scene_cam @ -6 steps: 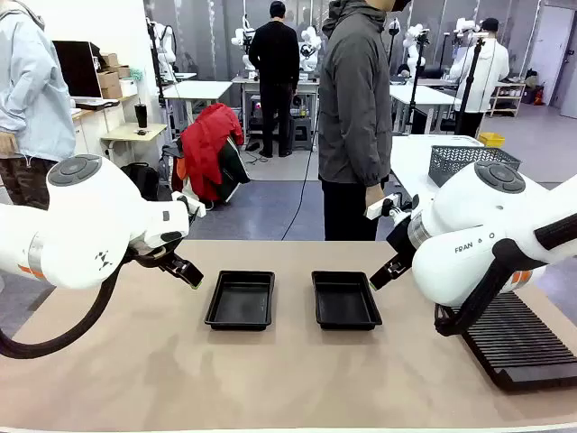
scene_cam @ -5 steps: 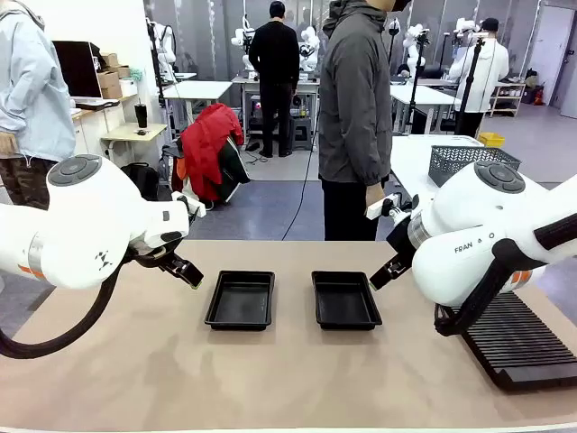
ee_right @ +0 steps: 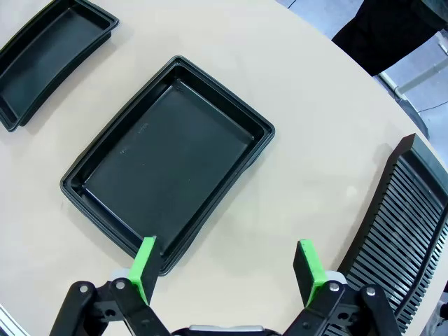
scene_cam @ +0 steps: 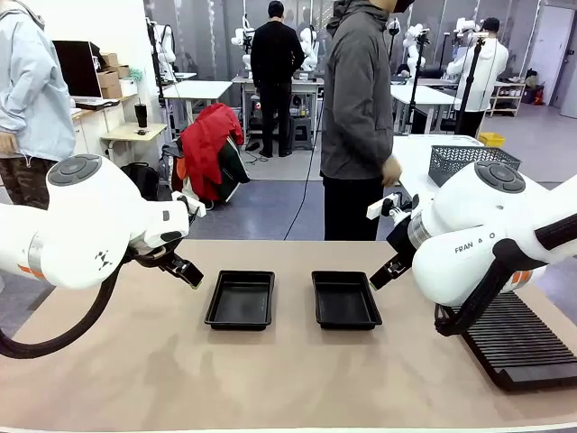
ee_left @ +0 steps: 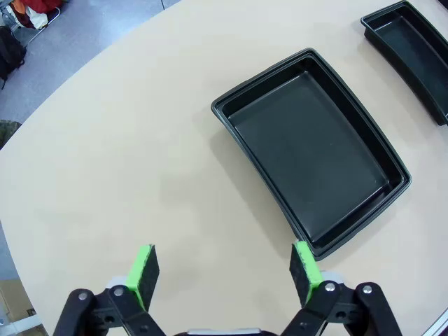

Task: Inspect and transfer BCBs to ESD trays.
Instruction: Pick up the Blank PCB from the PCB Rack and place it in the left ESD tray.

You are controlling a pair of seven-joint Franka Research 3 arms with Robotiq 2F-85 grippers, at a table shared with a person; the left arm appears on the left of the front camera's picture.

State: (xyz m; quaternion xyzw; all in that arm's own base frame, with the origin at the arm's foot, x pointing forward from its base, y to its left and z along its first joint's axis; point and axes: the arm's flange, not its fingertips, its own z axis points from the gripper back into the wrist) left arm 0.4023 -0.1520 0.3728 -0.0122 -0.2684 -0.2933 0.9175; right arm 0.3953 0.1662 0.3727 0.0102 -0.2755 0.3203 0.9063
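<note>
Two shallow black trays (scene_cam: 240, 302), flared rims, left gripper (ee_left: 224, 266), right gripper (ee_right: 227, 259) both spread wide

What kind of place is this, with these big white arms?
Probably a robot lab or workshop. The left gripper and right gripper, both open, hang over a table holding one black tray, a second tray and a slotted rack. White workbenches stand behind the person.

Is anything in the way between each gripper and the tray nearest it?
Nothing visible. The left gripper, open, hangs over bare table beside the empty left tray. The right gripper, open, hangs at the empty right tray's edge. The rack lies off to the side.
</note>
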